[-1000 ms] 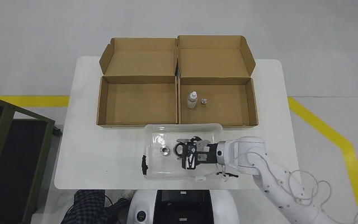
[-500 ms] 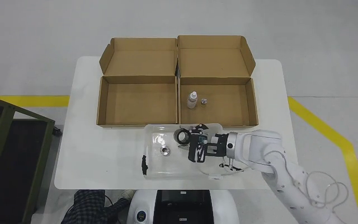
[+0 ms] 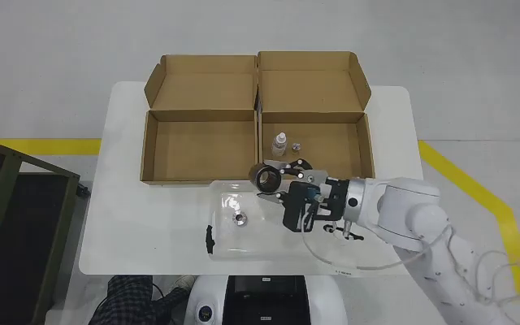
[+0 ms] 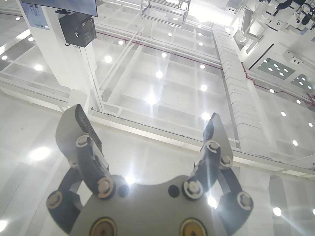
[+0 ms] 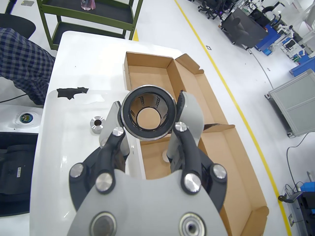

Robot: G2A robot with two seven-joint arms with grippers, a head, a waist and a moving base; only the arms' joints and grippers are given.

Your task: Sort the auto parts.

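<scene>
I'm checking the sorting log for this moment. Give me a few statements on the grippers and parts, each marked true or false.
The right gripper holds a black ring. True.
The left gripper is shut. False: it is open and empty.
A metal bushing lies in the clear tray. True.
The white bottle stands in the tray. False: it stands in a cardboard box.

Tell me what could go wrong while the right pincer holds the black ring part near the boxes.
The right pincer grips the black ring part by its round sides only, so it may slip out. It hangs close to the shared wall of the left box and the right box; released here, it might strike that wall or fall in the wrong box. A drop could topple the small white bottle.
</scene>
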